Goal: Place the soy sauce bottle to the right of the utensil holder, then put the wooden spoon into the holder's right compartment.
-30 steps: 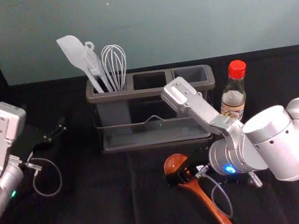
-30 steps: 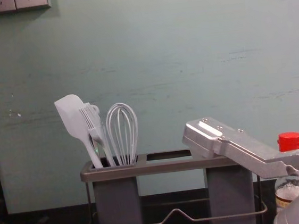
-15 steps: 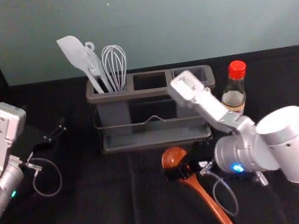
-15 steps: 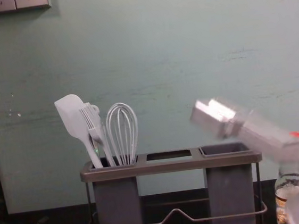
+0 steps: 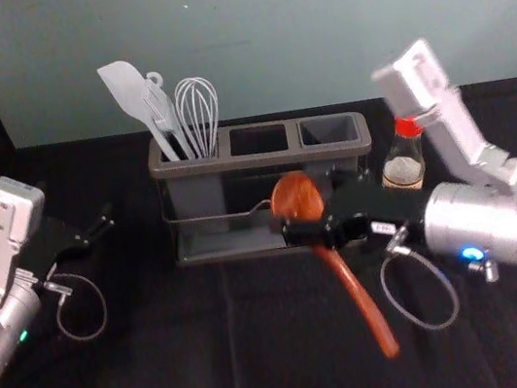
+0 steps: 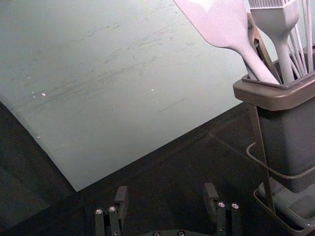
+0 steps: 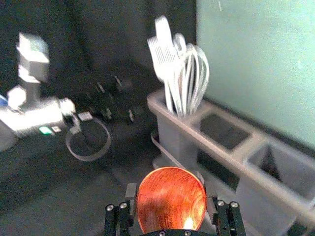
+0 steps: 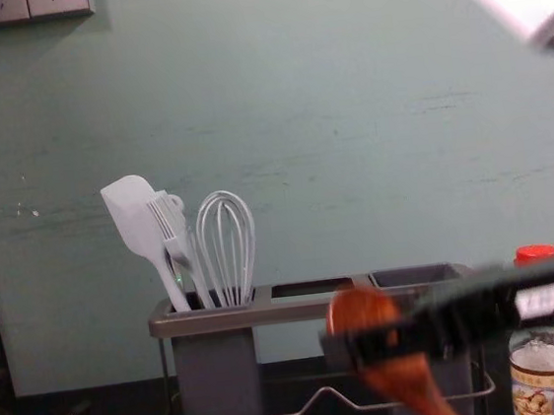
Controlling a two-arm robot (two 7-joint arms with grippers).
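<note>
- Your spoon (image 5: 354,289) sits between the fingers of your right gripper (image 5: 309,213), in front of the holder (image 5: 219,164); it is tilted, bowl up, handle sloping down toward your right.
- Right compartment (image 5: 329,131): behind the spoon, to your right of its bowl.
- Bottle (image 5: 402,172): upright, just beside the holder's right end, behind your right arm.
- Your right gripper: pinching the spoon by the bowl end.
- Your left gripper (image 5: 104,224): parked well apart at left, fingers spread.
</note>
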